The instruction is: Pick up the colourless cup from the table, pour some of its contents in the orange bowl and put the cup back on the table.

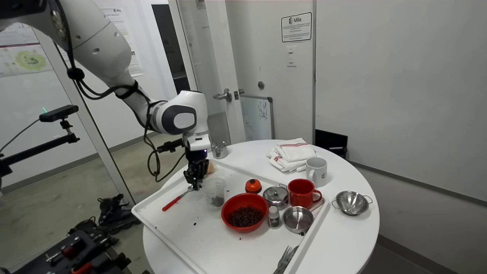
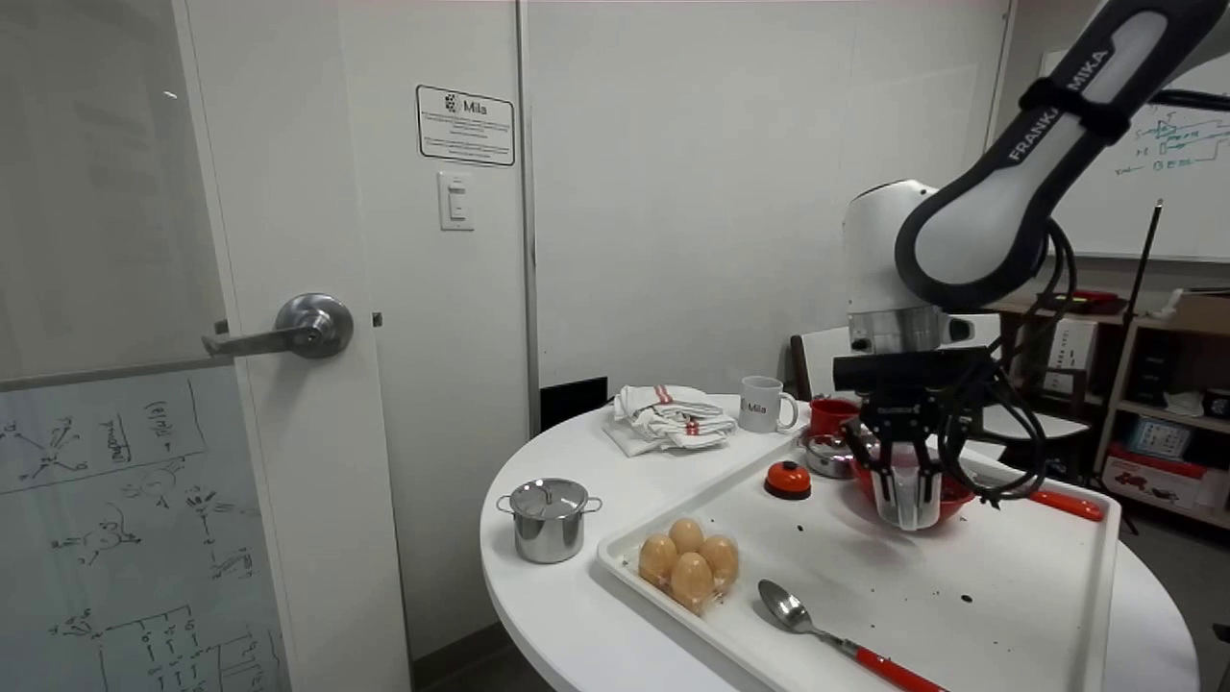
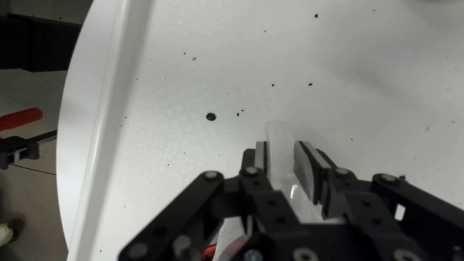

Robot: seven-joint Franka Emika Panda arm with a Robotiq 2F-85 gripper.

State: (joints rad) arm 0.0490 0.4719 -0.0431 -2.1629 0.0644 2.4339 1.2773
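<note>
At lower right in an exterior view, the gripper [image 2: 909, 481] holds the colourless cup [image 2: 908, 507]; near the middle of an exterior view, the cup shows left of the red bowl [image 1: 243, 201], which sits on the white tray [image 1: 179, 227].

Rnd white table [image 1: 350, 243] carries rect. white tray [image 1: 175, 228]. Just beside tray: shiny lidded metal pot [image 2: 548, 531], lt-grey handled mug [image 1: 318, 171]. Near tray: folded white red-striped cloths [image 1: 292, 155], two-hdl metal colander [image 1: 352, 203].

The bowl [image 1: 245, 228] is red, the cup [image 1: 214, 190] whitish-clear — the cloths [image 1: 292, 155] white, red-striped.
</note>
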